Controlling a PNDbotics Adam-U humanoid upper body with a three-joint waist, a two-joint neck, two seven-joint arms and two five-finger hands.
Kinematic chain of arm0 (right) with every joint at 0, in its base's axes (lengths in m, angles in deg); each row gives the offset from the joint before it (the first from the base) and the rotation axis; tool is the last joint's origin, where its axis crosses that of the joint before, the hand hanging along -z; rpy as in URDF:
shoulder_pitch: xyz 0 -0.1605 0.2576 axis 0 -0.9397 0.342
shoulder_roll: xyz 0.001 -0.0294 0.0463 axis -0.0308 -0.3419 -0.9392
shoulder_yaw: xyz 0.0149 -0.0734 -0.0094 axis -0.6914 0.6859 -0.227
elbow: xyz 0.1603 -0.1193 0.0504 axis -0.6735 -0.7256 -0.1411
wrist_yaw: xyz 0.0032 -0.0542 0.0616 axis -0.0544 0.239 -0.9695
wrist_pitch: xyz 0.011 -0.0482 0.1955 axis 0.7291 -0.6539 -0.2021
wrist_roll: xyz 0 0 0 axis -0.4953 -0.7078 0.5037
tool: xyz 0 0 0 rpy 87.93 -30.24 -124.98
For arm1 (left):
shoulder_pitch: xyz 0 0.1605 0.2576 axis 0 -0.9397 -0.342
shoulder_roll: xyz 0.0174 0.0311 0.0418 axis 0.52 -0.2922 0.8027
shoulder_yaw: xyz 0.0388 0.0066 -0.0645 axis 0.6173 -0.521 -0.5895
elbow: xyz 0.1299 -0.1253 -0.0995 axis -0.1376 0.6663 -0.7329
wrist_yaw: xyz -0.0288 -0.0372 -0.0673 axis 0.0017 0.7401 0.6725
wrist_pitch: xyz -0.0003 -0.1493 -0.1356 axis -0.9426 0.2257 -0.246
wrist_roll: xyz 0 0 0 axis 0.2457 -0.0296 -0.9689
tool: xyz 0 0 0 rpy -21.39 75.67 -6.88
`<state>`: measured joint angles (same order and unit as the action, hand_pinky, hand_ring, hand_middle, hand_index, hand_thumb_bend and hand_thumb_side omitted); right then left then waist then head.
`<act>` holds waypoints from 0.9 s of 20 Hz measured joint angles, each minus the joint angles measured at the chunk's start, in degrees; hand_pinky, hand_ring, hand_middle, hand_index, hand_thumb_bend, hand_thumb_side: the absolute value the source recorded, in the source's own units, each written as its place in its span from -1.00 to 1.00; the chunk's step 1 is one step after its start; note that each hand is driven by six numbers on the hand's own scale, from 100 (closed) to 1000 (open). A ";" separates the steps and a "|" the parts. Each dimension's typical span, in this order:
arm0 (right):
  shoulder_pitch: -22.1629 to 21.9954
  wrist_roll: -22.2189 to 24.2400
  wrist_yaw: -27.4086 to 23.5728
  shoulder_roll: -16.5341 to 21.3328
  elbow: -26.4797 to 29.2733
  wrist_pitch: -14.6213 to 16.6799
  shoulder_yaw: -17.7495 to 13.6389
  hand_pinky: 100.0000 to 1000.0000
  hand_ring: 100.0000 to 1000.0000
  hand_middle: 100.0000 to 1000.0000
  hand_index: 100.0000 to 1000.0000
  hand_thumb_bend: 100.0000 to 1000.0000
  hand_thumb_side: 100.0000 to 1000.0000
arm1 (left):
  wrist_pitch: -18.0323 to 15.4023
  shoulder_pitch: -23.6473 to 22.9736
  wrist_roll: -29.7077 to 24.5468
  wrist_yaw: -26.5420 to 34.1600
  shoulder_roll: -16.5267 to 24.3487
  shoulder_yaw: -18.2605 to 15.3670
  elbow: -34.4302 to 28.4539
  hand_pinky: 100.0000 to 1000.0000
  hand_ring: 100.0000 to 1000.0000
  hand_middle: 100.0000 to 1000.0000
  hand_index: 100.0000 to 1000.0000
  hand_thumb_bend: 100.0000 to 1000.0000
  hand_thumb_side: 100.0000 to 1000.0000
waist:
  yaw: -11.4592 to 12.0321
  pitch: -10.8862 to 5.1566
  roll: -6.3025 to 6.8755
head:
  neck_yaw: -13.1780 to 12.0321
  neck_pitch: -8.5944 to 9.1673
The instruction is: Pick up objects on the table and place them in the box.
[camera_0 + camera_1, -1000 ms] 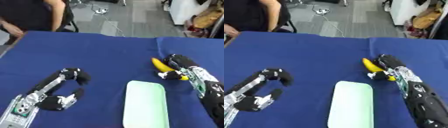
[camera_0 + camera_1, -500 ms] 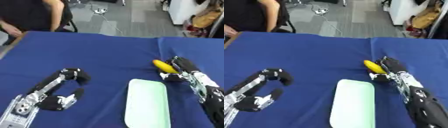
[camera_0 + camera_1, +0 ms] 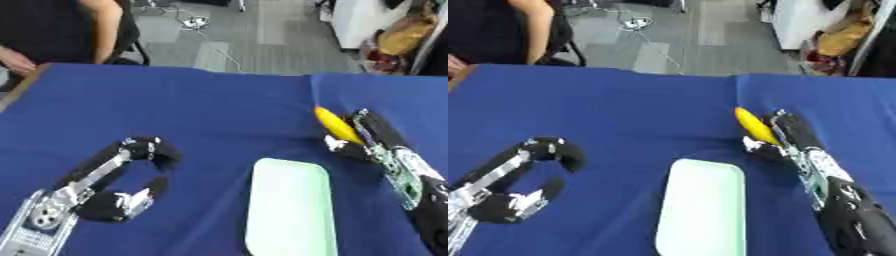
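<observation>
Blue cloth (image 3: 201, 115) covers the table across the whole left eye view, and beyond its far edge lies grey floor with a cable. A person in dark clothing sits at the far left corner, touching nothing on the cloth. A pale green box (image 3: 290, 210), a shallow oblong with rounded corners, lies near the bottom centre, its long side running away from the camera. The left hand (image 3: 122, 200) comes in from the lower left corner with its silver and black forearm angled up to the right. Its fingers arch over and its thumb curls back toward them, forming a hook shape that encloses nothing but cloth. The right hand (image 3: 372, 137) comes in from the lower right, its forearm slanting up and to the left. Its dark fingers lie along a yellow banana (image 3: 337, 126) and its thumb closes in below, so the fruit is pinched between them. The banana sits just beyond the box's far right corner, its free tip pointing up and left.

Blue cloth fills the right eye view too. Here the banana (image 3: 754, 126) shows clear of the box (image 3: 702, 210). Whether the fruit rests on the cloth or is raised off it, I cannot tell.
</observation>
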<state>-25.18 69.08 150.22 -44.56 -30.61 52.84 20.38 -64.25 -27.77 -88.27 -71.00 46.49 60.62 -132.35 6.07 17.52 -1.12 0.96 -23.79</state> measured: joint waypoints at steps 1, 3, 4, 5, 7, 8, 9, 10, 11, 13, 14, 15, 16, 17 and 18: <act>-0.03 -0.39 -0.39 0.01 0.01 0.17 0.01 -1.00 -1.00 -0.98 -0.40 -1.00 0.56 | 0.00 0.00 0.00 0.00 0.00 0.00 0.01 0.02 0.21 0.23 0.51 -1.00 0.37 | -0.04 0.00 0.00 | -0.01 0.00; -0.26 -0.99 -1.22 0.02 0.32 0.64 0.08 -1.00 -1.00 -0.99 -0.40 -1.00 0.55 | 0.00 0.00 0.00 0.00 0.00 0.00 0.08 0.02 0.21 0.23 0.52 -1.00 0.37 | -0.17 -0.01 0.00 | -0.02 0.11; -0.39 -1.22 -1.65 0.02 0.55 0.84 0.22 -1.00 -1.00 -1.00 -0.41 -1.00 0.55 | 0.00 0.00 0.00 0.00 0.00 0.00 0.12 0.02 0.21 0.23 0.52 -1.00 0.38 | -0.28 -0.01 0.00 | -0.02 0.20; -0.47 -1.37 -2.01 0.03 0.76 1.00 0.37 -1.00 -1.00 -1.00 -0.42 -1.00 0.55 | 0.01 0.00 -0.01 0.00 0.00 0.00 0.16 0.02 0.21 0.23 0.52 -1.00 0.38 | -0.36 -0.02 0.00 | -0.02 0.34; -0.48 -1.39 -2.54 0.08 1.06 1.22 0.59 -1.00 -1.00 -1.00 -0.42 -1.00 0.54 | 0.02 0.00 -0.02 0.00 0.00 0.00 0.28 0.02 0.21 0.23 0.52 -1.00 0.37 | -0.48 -0.03 0.00 | -0.02 0.43; -0.50 -1.35 -2.76 0.09 1.17 1.26 0.70 -1.00 -1.00 -1.00 -0.42 -1.00 0.54 | 0.02 -0.01 -0.02 0.01 0.00 0.00 0.29 0.02 0.21 0.23 0.52 -1.00 0.37 | -0.52 -0.04 0.00 | -0.02 0.43; -0.57 -1.27 -2.93 0.09 1.33 1.34 0.73 -1.00 -1.00 -1.00 -0.42 -1.00 0.54 | 0.03 -0.01 -0.03 0.01 0.00 0.00 0.29 0.02 0.21 0.23 0.52 -1.00 0.37 | -0.56 -0.07 0.00 | -0.03 0.43; -0.69 -1.17 -3.00 0.09 1.43 1.44 0.81 -1.00 -1.00 -1.00 -0.42 -1.00 0.54 | 0.03 -0.01 -0.03 0.02 0.00 0.00 0.30 0.02 0.21 0.23 0.52 -1.00 0.37 | -0.63 -0.15 0.00 | -0.03 0.43; -0.79 -1.10 -3.14 0.09 1.53 1.51 0.93 -1.00 -1.00 -1.00 -0.42 -1.00 0.54 | 0.03 -0.01 -0.03 0.03 0.00 0.00 0.30 0.02 0.21 0.23 0.52 -1.00 0.37 | -0.69 -0.29 0.00 | -0.03 0.43; -0.95 -0.83 -3.39 0.09 1.96 1.77 1.17 -1.00 -1.00 -1.00 -0.42 -1.00 0.53 | 0.03 -0.02 -0.03 0.11 0.00 -0.01 0.30 0.02 0.21 0.23 0.52 -1.00 0.37 | -0.83 -0.42 0.01 | -0.03 0.43; -0.96 -0.63 -3.58 0.09 2.35 1.97 1.35 -1.00 -1.00 -1.00 -0.41 -1.00 0.53 | 0.03 -0.02 -0.03 0.13 0.00 -0.01 0.31 0.02 0.21 0.23 0.52 -1.00 0.37 | -1.03 -0.42 0.01 | -0.03 0.43; -0.99 -0.37 -4.06 0.09 2.85 2.20 1.44 -1.00 -1.00 -1.00 -0.41 -1.00 0.53 | 0.04 -0.04 -0.02 0.15 0.00 -0.01 0.32 0.02 0.21 0.23 0.52 -1.00 0.37 | -1.21 -0.51 0.02 | -0.04 0.43; -0.99 -0.07 -4.77 0.09 3.41 2.45 1.58 -1.00 -1.00 -1.00 -0.42 -1.00 0.52 | 0.05 -0.06 -0.01 0.16 0.00 -0.01 0.33 0.02 0.22 0.23 0.52 -1.00 0.37 | -1.36 -0.67 0.02 | -0.05 0.43; -0.99 0.30 -5.83 0.10 4.26 2.79 1.82 -1.00 -1.00 -1.00 -0.42 -1.00 0.51 | 0.06 -0.08 0.00 0.17 0.00 -0.02 0.35 0.02 0.22 0.23 0.52 -1.00 0.37 | -1.51 -0.86 0.02 | -0.06 0.43; -0.99 0.85 -7.22 0.17 5.33 3.13 2.15 -1.00 -1.00 -1.00 -0.43 -1.00 0.50 | 0.08 -0.14 0.01 0.17 0.01 -0.02 0.41 0.02 0.22 0.23 0.52 -1.00 0.37 | -1.71 -1.08 0.02 | -0.06 0.43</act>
<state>-26.17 69.93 143.00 -44.39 -25.28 55.97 22.54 -64.17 -27.90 -88.26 -70.84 46.50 60.59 -131.93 4.36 16.44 -1.09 0.90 -23.36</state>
